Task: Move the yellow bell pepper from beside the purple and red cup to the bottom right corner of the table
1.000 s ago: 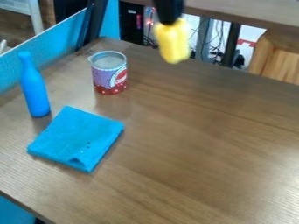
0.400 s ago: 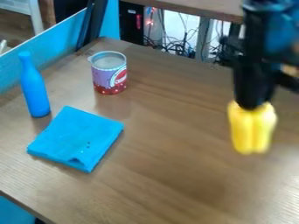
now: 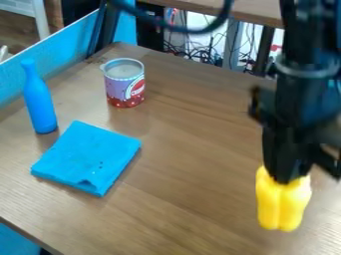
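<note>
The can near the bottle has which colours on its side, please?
In the camera view, the can is mostly purple above and speckled red below.

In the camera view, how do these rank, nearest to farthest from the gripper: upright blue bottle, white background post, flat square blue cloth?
1. Blue cloth, flat, left of centre.
2. Blue bottle, standing at the left.
3. White post, upper-left background.

- Yellow object point(image 3: 282, 205): smooth and rounded, with two long lobes divided by a groove; gripped at its top, hanging nearly upright, lower right of the frame.
</note>
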